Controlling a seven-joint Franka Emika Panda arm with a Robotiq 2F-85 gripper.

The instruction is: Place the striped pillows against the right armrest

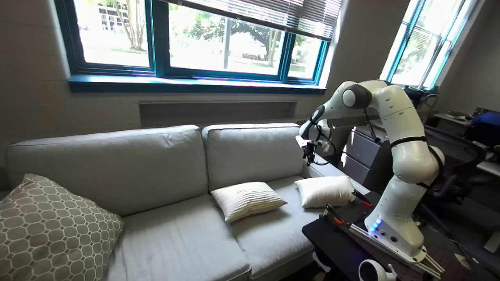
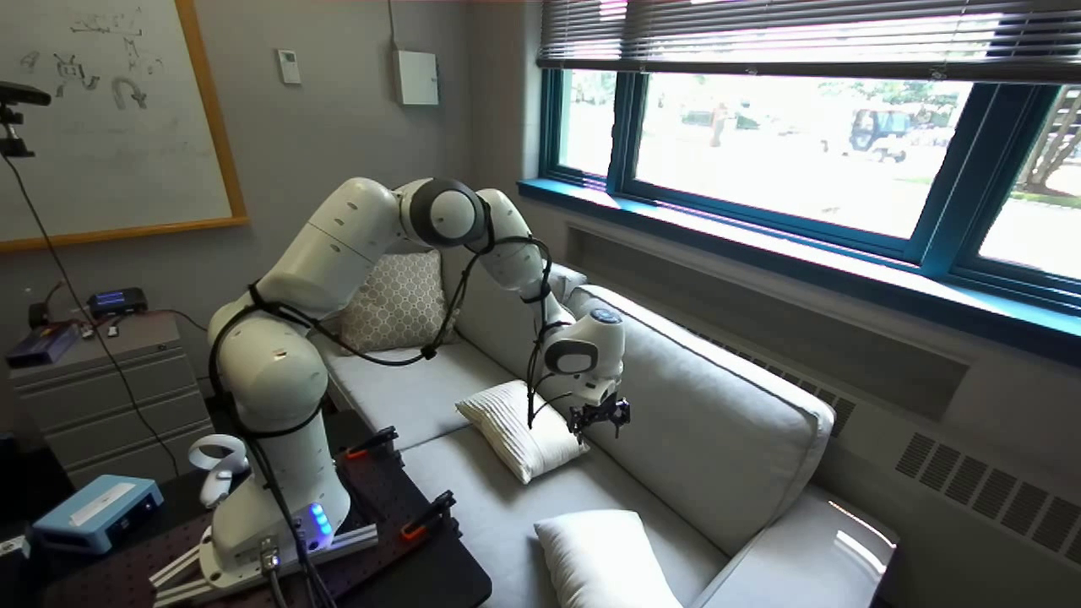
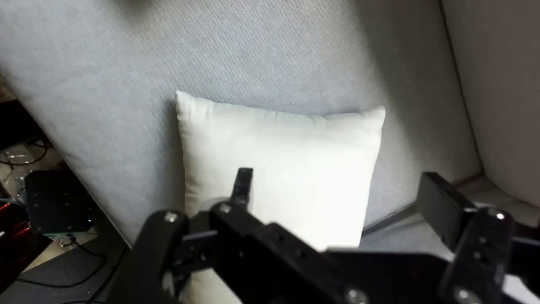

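Observation:
The cream striped pillow (image 1: 248,200) lies on the sofa seat, near the gap between the two seat cushions; it also shows in an exterior view (image 2: 522,432). A plain white pillow (image 1: 326,191) lies beside the right armrest (image 1: 331,169), shown also in an exterior view (image 2: 601,561) with the armrest (image 2: 806,553). Whether they touch is unclear. My gripper (image 1: 309,156) (image 2: 600,432) hangs above the seat near the backrest, apart from both pillows. In the wrist view it is open and empty (image 3: 341,196), above the plain white pillow (image 3: 282,156). The striped pillow is out of that view.
The sofa backrest (image 1: 254,154) stands behind the seat. A patterned grey pillow (image 1: 58,230) leans at the far end, also seen behind the arm (image 2: 397,300). The black robot table (image 1: 324,238) with orange-handled clamps (image 1: 334,214) stands against the sofa front.

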